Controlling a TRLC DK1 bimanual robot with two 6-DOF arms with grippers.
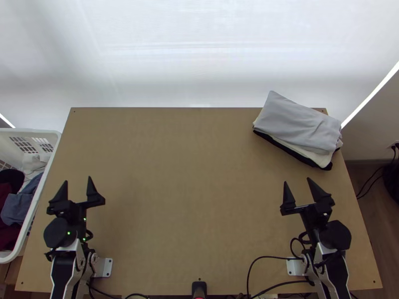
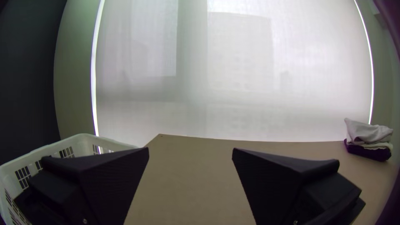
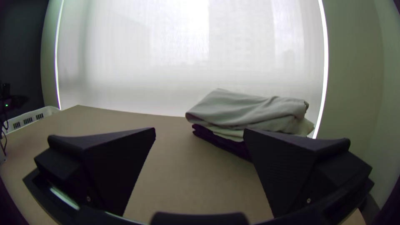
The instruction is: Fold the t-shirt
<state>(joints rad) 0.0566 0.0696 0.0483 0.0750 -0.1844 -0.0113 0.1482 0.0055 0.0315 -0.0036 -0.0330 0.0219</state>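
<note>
Top view: left claw (image 1: 77,180) and right claw (image 1: 297,181), both spread with nothing between their fingers, stand above the near part of the counter (image 1: 189,189). At its far right corner, a folded grey garment (image 1: 299,122) tops a cream layer (image 1: 322,158) and a black layer (image 1: 289,150). Beside the counter's left edge, a white basket (image 1: 30,131) contains bunched clothes (image 1: 17,207). Which garment is the t-shirt cannot be told.

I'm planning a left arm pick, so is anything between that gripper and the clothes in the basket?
Yes, the basket's table-side wall stands between the left gripper and the clothes; it'd probably need to reach over.
</note>
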